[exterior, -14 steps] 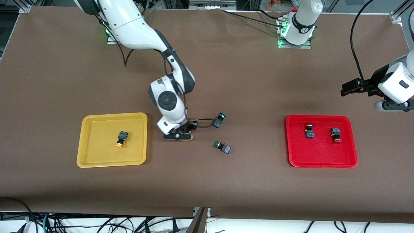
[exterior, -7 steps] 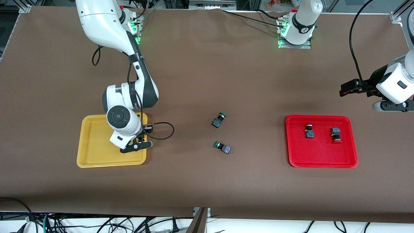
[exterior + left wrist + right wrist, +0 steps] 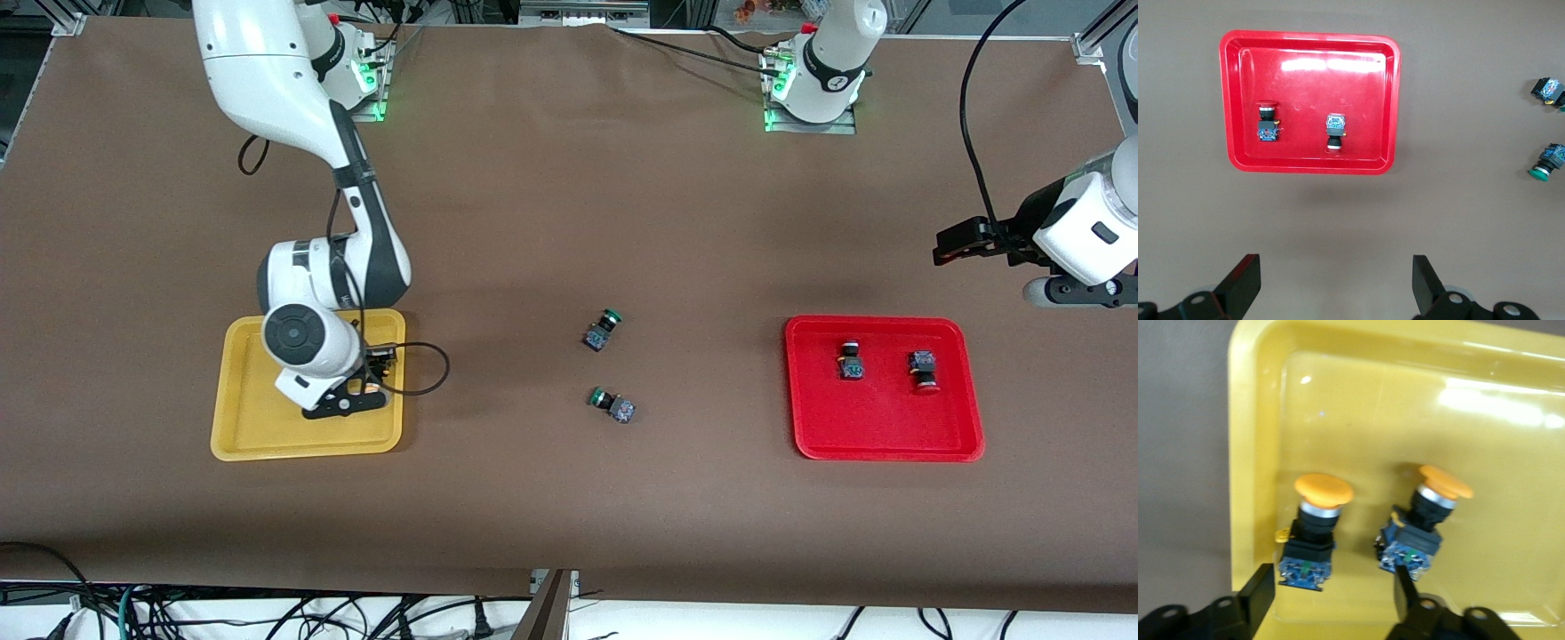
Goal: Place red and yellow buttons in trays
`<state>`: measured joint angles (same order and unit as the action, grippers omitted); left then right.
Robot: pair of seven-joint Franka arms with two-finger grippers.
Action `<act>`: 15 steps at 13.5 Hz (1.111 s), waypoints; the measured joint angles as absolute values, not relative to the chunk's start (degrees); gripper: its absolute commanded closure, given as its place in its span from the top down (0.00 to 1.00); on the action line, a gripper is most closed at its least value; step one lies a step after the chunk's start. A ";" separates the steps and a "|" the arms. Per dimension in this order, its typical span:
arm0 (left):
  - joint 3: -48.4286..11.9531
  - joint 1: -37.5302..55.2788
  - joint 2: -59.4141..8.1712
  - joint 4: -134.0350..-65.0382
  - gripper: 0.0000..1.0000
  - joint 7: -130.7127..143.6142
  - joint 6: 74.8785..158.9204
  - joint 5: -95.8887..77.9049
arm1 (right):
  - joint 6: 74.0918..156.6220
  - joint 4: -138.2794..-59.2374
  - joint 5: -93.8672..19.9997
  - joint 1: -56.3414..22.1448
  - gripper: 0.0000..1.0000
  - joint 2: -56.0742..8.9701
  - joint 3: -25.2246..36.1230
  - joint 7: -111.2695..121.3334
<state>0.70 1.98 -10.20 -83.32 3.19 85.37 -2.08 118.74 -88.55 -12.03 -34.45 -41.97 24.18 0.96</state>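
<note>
The yellow tray lies at the right arm's end of the table. My right gripper hangs low over it, open. In the right wrist view two yellow-capped buttons lie on their sides in the yellow tray. One yellow button lies between the spread fingers of the right gripper, just released. The other yellow button lies beside it. The red tray holds two red buttons. My left gripper is open and empty, waiting in the air beside the red tray.
Two green-capped buttons lie on the brown table between the trays. They also show in the left wrist view. A black cable loops from the right wrist over the tray's edge.
My right arm has swung from the table's middle to over the yellow tray, carrying a yellow button. That button now lies in the tray and the fingers are apart. The left arm is still.
</note>
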 measured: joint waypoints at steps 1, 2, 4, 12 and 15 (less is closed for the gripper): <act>0.70 1.98 -10.20 -83.31 1.00 3.19 85.37 -2.08 | 118.23 -87.70 -12.40 -34.29 1.00 -41.57 25.35 1.02; 0.70 1.98 -10.20 -83.31 1.00 3.19 85.37 -2.08 | 117.50 -86.50 -12.56 -34.25 1.00 -40.85 26.61 1.16; 0.70 1.98 -10.22 -83.29 1.00 3.19 85.37 -2.08 | 112.94 -83.95 -12.60 -34.18 1.00 -37.98 27.81 1.22; 0.75 1.94 -10.57 -82.37 1.00 3.19 85.37 -2.08 | 104.61 -86.60 -12.61 -34.43 1.00 -20.47 27.93 1.17; 0.75 1.88 -10.80 -82.17 1.00 3.20 85.37 -2.08 | 104.05 -93.21 -12.38 -34.50 1.00 -12.77 27.82 1.17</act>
<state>0.75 1.88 -10.80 -82.17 3.20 85.37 -2.08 104.05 -93.21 -12.38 -34.50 -12.77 27.82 1.17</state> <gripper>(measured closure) 0.000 0.000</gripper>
